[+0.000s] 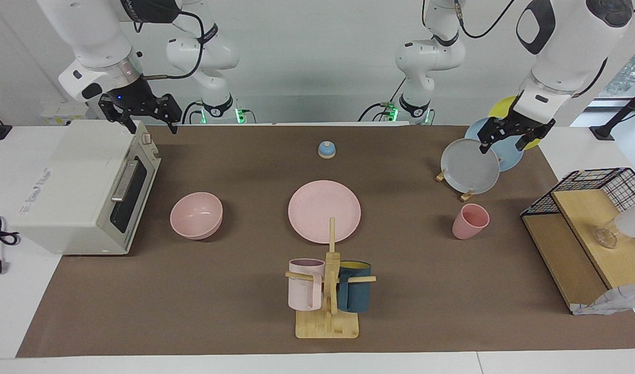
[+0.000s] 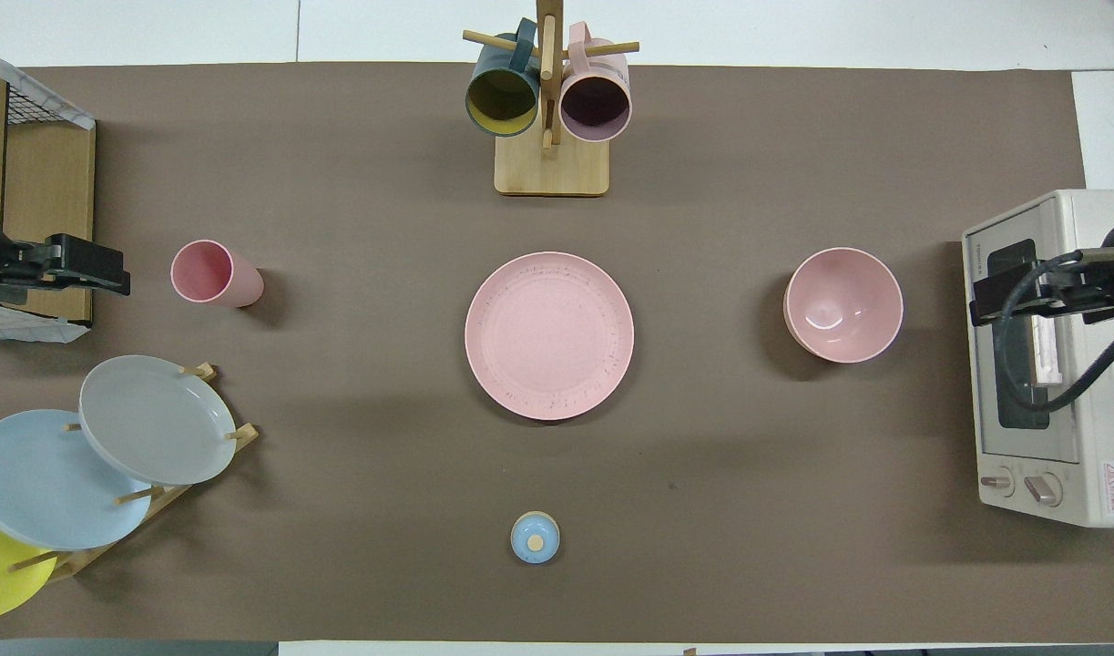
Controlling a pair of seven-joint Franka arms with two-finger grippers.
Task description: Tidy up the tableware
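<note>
The pink plate (image 1: pixel 324 210) (image 2: pixel 549 335) lies flat in the middle of the brown mat. Toward the right arm's end, beside the toaster oven, the pink bowl (image 1: pixel 196 214) (image 2: pixel 843 304) stands upright. The pink cup (image 1: pixel 470 221) (image 2: pixel 215 273) stands toward the left arm's end, a little farther from the robots than the plate rack. My right gripper (image 1: pixel 149 124) (image 2: pixel 1021 296) hangs open and empty over the toaster oven's top. By the edge of the wire shelf, my left gripper (image 1: pixel 503 143) (image 2: pixel 78 269) is raised, open and holding nothing.
A white toaster oven (image 1: pixel 78 187) fills the right arm's end. A rack with a grey plate (image 1: pixel 469 166), a blue one and a yellow one stands near the left arm. A mug tree (image 1: pixel 328 291) with two mugs, a small blue bell (image 1: pixel 326 149) and a wire shelf (image 1: pixel 582 234) also stand here.
</note>
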